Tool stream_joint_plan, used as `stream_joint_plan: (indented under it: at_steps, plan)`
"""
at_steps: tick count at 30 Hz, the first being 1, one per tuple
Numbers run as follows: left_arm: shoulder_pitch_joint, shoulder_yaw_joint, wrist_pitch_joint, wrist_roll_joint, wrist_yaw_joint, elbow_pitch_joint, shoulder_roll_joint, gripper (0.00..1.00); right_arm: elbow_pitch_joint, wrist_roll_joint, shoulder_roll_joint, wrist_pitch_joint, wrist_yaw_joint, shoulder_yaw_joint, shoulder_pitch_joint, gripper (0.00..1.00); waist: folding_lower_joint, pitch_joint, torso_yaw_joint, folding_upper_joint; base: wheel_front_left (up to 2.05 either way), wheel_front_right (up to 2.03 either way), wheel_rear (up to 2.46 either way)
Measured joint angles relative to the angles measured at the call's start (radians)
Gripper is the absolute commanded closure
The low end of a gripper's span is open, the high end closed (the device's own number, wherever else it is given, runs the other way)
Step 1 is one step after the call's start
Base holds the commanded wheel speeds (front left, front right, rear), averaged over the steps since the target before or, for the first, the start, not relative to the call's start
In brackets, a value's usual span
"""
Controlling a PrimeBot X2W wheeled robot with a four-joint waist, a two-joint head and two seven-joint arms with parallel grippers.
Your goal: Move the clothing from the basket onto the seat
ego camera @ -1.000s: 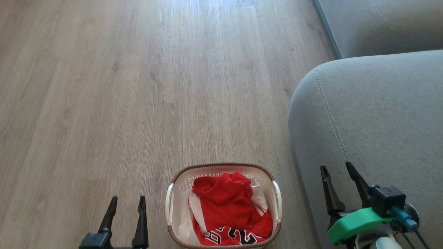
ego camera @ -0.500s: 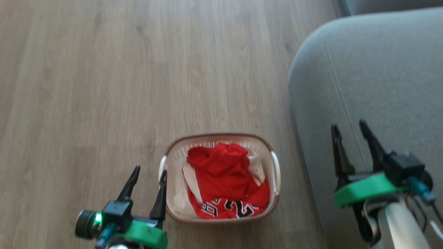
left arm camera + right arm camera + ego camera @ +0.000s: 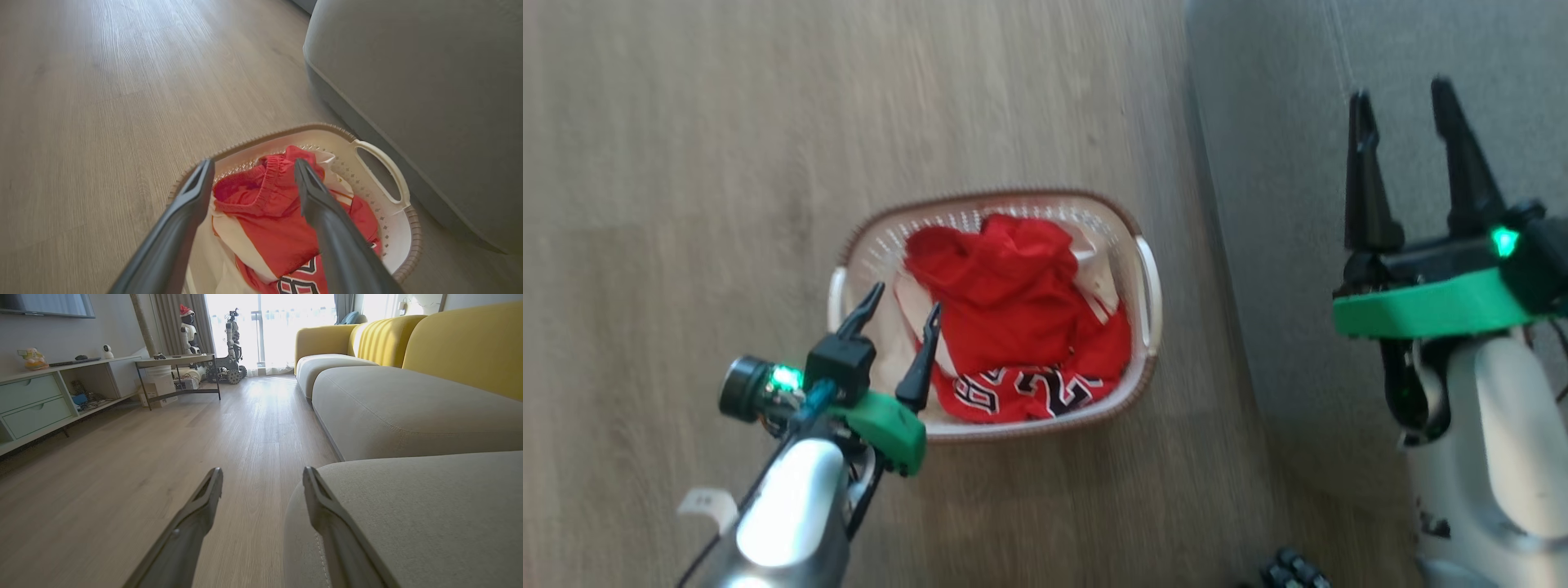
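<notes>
– Two grippers in head view. Which is nearer the basket?
– L, by far. The left gripper hangs over the basket's left side, jaws spread wide, nothing between them. The right gripper is well off to the basket's right, above the seat, also wide open & empty.
– And the clothing?
– All inside the basket: a red heap running far rim to near rim, numerals at the near end. From L's fingertips it lies ahead & to the right.
– Left wrist view?
– Fingers frame the bunched red band towards the basket's far rim. The cloth sits below & in front; can't tell if it's touched, prob. not. Seat is just beside the basket's right side.
– Right wrist view?
– R's fingers point out along the floor w/ no cloth between them; seat edge is under the right-hand finger.
– So what does the pick turn on?
– Prob. L going down & slightly right onto the heap's top, then closing across its long axis. R looks placed to receive at the seat.
</notes>
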Motion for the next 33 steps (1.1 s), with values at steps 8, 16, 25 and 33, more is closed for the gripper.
stream_joint_plan:
  at_steps: [8,16,25,33]
  plan:
    - [-0.187,-0.039,0.009,0.030,-0.026,0.194,0.023,0.00,-0.116,0.016,0.000,-0.002,0.000,0.031,-0.084,0.00,0.0000,0.165,-0.072,0.0000,0.00,0.00,0.00]
    - [-0.340,-0.071,0.009,0.058,-0.034,0.325,0.034,0.00,-0.172,0.034,0.000,-0.002,0.000,0.043,-0.105,0.00,0.0000,0.293,-0.132,0.0000,0.00,0.00,0.00]
    - [-0.463,-0.072,0.015,0.058,-0.016,0.437,0.067,0.00,-0.185,0.050,0.000,-0.002,0.000,0.053,-0.142,0.00,0.0001,0.382,-0.168,0.0000,0.00,0.00,0.00]
    - [-0.499,-0.106,0.048,0.061,-0.029,0.525,0.054,0.00,-0.185,0.056,0.000,-0.002,0.000,0.063,-0.142,0.00,0.0001,0.396,-0.180,0.0000,0.00,0.00,0.00]
